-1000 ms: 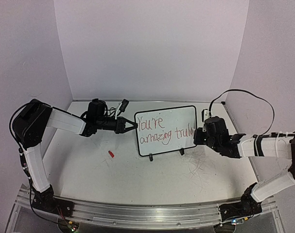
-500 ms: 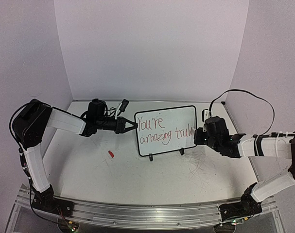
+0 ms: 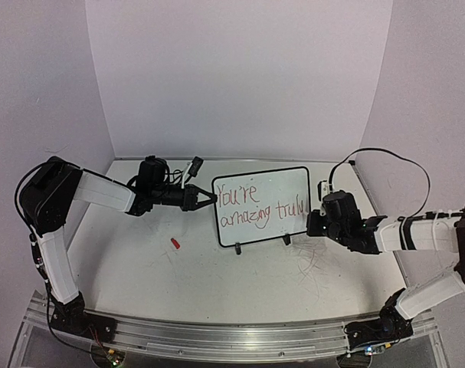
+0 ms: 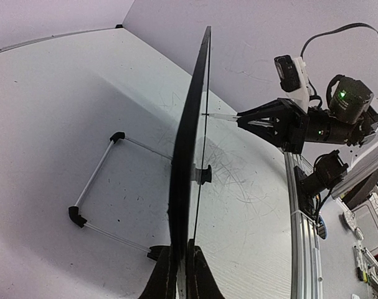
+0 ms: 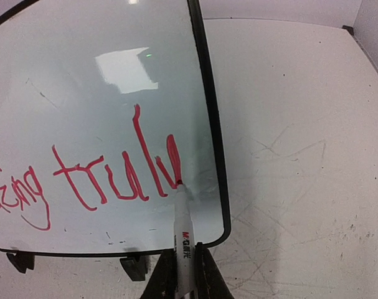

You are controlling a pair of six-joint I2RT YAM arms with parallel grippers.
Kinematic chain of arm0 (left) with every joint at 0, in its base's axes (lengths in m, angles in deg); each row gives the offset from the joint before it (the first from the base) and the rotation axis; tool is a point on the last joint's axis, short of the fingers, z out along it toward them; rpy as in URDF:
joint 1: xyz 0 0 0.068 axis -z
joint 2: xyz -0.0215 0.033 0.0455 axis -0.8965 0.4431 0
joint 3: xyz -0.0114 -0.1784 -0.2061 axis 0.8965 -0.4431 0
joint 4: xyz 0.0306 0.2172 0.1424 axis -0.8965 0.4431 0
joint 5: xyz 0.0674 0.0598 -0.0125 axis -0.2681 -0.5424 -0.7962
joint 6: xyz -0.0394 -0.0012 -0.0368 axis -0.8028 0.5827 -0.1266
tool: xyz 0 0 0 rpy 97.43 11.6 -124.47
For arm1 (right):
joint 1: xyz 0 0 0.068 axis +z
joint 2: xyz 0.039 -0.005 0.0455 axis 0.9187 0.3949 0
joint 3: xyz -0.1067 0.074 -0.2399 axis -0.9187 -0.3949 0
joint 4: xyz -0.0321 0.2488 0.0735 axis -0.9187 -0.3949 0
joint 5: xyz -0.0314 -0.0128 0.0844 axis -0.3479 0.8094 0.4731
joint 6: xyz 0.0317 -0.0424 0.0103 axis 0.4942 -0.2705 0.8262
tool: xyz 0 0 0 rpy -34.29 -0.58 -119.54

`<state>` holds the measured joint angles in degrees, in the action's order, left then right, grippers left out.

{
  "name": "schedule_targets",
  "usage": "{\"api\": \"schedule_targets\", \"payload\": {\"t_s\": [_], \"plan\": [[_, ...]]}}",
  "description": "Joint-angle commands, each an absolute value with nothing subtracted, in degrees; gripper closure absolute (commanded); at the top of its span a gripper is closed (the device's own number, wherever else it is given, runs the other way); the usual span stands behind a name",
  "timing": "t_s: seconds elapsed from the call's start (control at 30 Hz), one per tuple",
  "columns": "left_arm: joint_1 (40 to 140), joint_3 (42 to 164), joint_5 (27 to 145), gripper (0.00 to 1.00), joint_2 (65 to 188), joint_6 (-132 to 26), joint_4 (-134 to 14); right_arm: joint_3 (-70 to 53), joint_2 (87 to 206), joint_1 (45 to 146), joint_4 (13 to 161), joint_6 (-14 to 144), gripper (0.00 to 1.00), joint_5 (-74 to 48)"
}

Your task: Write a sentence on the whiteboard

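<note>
The whiteboard [image 3: 282, 186] stands on its black feet at mid table, tilted a little. The sentence [image 3: 257, 205] in red reads "You're" over "amazing trul" plus a half-formed last letter [image 5: 172, 163]. My left gripper [image 3: 211, 198] is shut on the board's left edge, seen edge-on in the left wrist view with the whiteboard [image 4: 190, 131] between the fingers [image 4: 162, 277]. My right gripper [image 3: 310, 219] is shut on a white marker [image 5: 184, 227]. Its red tip touches the board at the bottom of that last letter, near the right frame.
A small red marker cap [image 3: 175, 243] lies on the table left of the board. The board's wire stand [image 4: 96, 179] reaches out behind it. Grey scuffs [image 3: 316, 264] cover the table in front of the right arm. Walls close in on three sides.
My right gripper has slid a little down and toward the near edge, drawing the marker tip down the board. The left arm and the board have not moved.
</note>
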<state>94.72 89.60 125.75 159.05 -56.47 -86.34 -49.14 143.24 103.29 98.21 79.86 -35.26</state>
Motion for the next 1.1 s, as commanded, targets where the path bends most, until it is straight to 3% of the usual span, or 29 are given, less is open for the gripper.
{"api": "schedule_targets", "payload": {"t_s": [0.0,1.07], "plan": [[95.3,90.6,125.8,1.0,158.8,-54.6,-82.6,-50.3,143.5,103.0,98.0,80.9,1.0,-34.3],[95.5,90.3,125.8,1.0,158.6,-54.6,-82.6,-49.7,146.0,104.9,98.3,81.6,1.0,-32.2]]}}
